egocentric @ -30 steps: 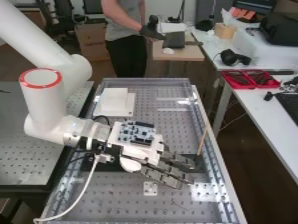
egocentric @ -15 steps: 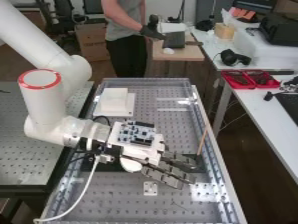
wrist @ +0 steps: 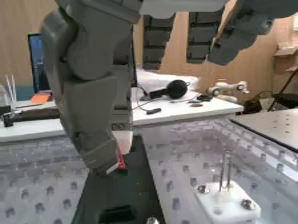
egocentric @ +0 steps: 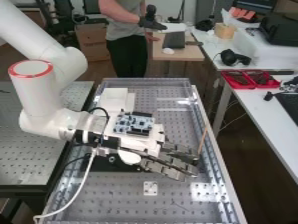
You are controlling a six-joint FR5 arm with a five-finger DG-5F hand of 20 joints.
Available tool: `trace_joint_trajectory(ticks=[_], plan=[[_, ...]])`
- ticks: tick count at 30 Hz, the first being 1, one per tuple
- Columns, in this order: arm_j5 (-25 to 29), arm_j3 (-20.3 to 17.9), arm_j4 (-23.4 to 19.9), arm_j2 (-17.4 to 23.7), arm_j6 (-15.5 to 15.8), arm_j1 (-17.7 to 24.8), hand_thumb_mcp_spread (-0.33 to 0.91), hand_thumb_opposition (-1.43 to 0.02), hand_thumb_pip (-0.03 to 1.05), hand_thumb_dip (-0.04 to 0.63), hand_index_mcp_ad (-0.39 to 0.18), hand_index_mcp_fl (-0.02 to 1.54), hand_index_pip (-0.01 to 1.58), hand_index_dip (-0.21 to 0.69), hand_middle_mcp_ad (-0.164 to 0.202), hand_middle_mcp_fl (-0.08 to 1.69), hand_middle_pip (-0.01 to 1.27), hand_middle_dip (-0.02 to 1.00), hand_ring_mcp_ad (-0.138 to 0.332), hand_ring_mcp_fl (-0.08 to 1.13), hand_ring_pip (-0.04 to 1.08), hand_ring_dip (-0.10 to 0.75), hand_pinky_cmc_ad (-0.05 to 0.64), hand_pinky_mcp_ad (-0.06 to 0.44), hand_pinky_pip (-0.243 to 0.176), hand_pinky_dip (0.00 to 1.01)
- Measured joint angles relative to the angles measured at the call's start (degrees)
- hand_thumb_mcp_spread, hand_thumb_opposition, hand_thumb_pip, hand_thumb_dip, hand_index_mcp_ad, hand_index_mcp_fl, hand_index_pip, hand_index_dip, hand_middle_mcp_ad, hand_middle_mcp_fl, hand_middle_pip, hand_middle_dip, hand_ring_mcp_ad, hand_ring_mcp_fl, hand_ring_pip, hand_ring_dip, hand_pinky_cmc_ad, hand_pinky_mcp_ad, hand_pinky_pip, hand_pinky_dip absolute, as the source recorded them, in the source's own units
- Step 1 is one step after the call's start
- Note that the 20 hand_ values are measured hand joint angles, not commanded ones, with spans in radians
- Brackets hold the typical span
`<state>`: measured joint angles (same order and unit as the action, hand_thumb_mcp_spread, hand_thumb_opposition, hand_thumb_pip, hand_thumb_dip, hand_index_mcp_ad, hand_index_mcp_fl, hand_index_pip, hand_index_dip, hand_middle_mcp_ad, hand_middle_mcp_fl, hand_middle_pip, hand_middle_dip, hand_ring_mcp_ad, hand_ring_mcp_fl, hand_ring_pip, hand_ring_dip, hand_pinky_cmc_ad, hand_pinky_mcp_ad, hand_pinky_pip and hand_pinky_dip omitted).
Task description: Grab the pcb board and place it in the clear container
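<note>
Near the middle of the high view, see a pcb board (egocentric: 134,123) on the back of the robot hand (egocentric: 148,144), opposite the palm, longer side roughly left to right. Can't tell if meant for grabbing; looks out of reach there. Points fingers, nearly straight and slightly spread, to the lower right, seemingly pinching nothing.

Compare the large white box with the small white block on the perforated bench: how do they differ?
The white box is larger than the white block. The block bears two upright metal pins; the box's top is plain. The box sits farther from the high camera than the block. Both are white.
</note>
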<state>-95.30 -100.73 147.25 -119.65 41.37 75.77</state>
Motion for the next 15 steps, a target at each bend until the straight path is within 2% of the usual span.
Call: trace_joint_trajectory(ticks=[9,15], plan=[[1.1,-4.4,-3.4,7.4,-4.0,1.5,0.67,-0.94,0.37,0.215,-0.216,0.88,0.98,0.239,-0.028,0.11,0.14,0.13,0.152,0.06,0.09,-0.017,0.346,0.136,-0.087,0.19],[1.4,-7.4,-5.9,13.2,-6.3,6.8,0.67,-0.95,0.37,0.215,-0.216,0.9,0.93,0.278,-0.03,0.11,0.14,0.12,0.152,0.06,0.09,-0.017,0.346,0.136,-0.087,0.19]])
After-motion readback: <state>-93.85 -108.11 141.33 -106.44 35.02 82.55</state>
